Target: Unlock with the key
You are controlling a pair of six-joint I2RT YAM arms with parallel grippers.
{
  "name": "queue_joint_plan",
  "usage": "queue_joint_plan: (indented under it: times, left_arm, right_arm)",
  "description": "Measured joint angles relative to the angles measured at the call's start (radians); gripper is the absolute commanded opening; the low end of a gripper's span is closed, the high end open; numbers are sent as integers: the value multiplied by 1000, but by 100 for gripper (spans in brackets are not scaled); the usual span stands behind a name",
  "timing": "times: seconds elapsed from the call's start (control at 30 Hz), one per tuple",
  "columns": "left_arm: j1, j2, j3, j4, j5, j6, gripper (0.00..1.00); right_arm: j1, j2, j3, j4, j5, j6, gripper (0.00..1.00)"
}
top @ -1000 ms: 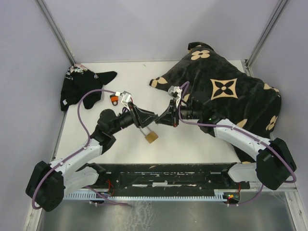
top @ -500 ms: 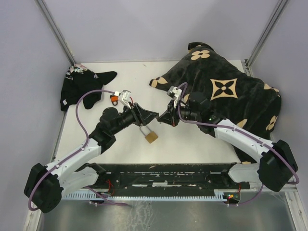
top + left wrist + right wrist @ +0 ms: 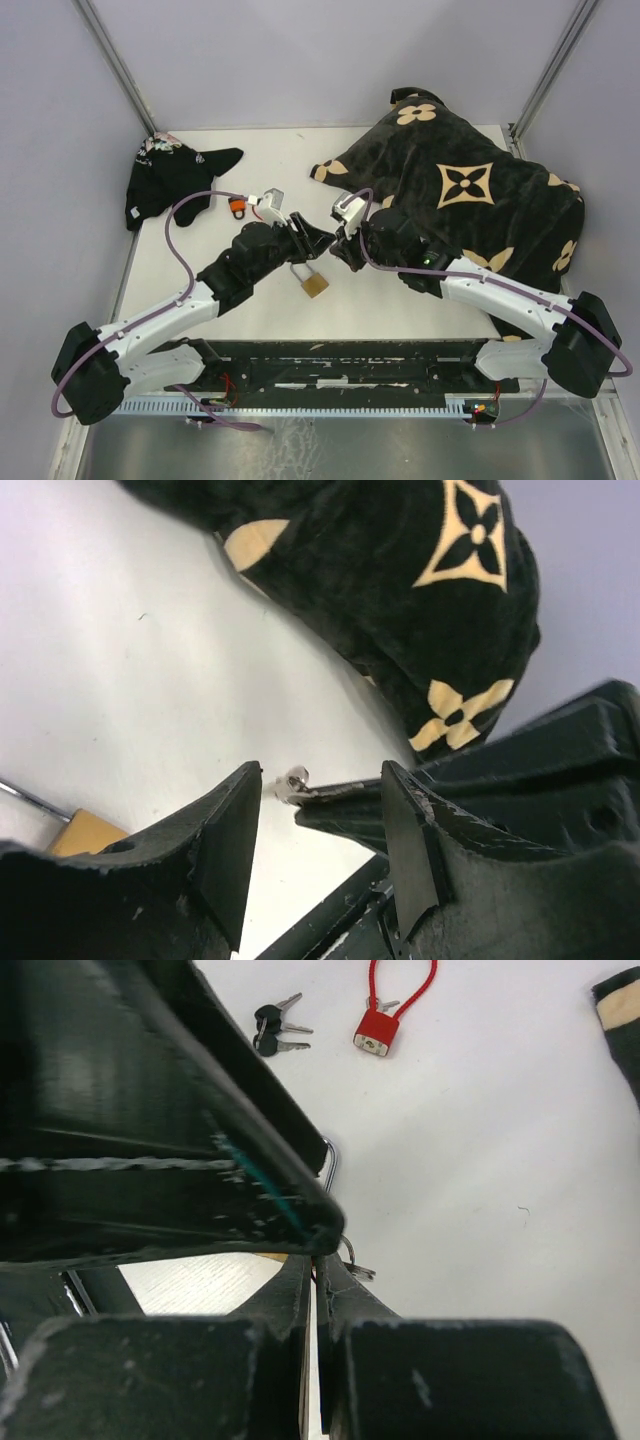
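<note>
Room: grey walls [image 3: 300, 60] close in three sides of a white surface [image 3: 200, 290].
Bag: a black bag [image 3: 470, 190] with tan flower marks slumps over the right and far-right part of the surface.
Cloth: a black cloth [image 3: 165, 180] lies bunched in the far-left corner, well apart from the bag.
Padlock: the brass padlock [image 3: 316, 285] lies flat near the middle of the surface, just on the near side of the two tools. Its shackle points away toward the left tool. From above I cannot tell whether the shackle touches that tool.
Key: the key [image 3: 297, 785] sticks out of the right tool's tip, its metal end aimed at the left tool. A ring [image 3: 346, 1250] hangs just beside that tip.
Right tool: the right tool [image 3: 341, 251] is pinched tight on the key, fingers pressed together. It points left, above the surface, close to the bag's near-left edge.
Left tool: the left tool [image 3: 320, 240] points right, almost tip to tip with the right one. Its fingers stand moderately parted and grip nothing. In its own camera the key's end shows in the gap between them, touching neither finger.
Red lock: a small red lock [image 3: 237, 206] with a red cable loop lies on the surface between the cloth and the tools.
Black keys: black keys [image 3: 268, 1030] lie near the red lock, not touching it.
</note>
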Motion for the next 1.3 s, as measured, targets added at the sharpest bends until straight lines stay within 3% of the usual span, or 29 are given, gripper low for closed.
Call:
queue_joint_plan:
  times: [0.17, 0.33, 1.1, 1.3]
  left_arm:
    - [-8, 16, 0, -23, -66, -44, 55]
    - [-9, 13, -8, -11, -112, -92, 46]
    - [-21, 56, -8, 27, -100, -163, 41]
    - [-21, 63, -23, 33, -103, -164, 31]
  right_arm:
    - [46, 0, 0, -11, 80, -32, 2]
    - [61, 0, 0, -6, 130, -45, 2]
    - [150, 65, 17, -2, 348, -107, 2]
    - [157, 70, 28, 1, 375, -109, 2]
